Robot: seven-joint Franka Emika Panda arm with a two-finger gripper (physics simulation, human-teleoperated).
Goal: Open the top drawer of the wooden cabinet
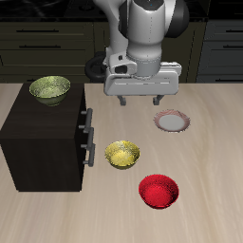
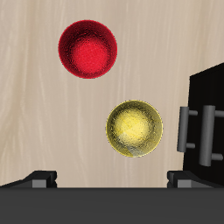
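The wooden cabinet (image 1: pixel 43 142) is a very dark brown block at the table's left side. Its drawer face carries three short grey bar handles. The top drawer's handle (image 1: pixel 87 120) is the uppermost one, and all three drawers look shut. My gripper (image 1: pixel 140 98) hangs open and empty above the table, farther back than the cabinet and well apart from the handles. In the wrist view the cabinet (image 2: pixel 206 96) shows beside my open gripper (image 2: pixel 112 179), with the middle and bottom drawers' handles (image 2: pixel 184 128).
A green bowl (image 1: pixel 49 89) sits on the cabinet's top. A yellow bowl (image 1: pixel 122 153) stands close in front of the drawer face, also in the wrist view (image 2: pixel 134 128). A red bowl (image 1: pixel 158 190) lies near the front edge. A pale plate (image 1: pixel 172 121) lies below the gripper's side.
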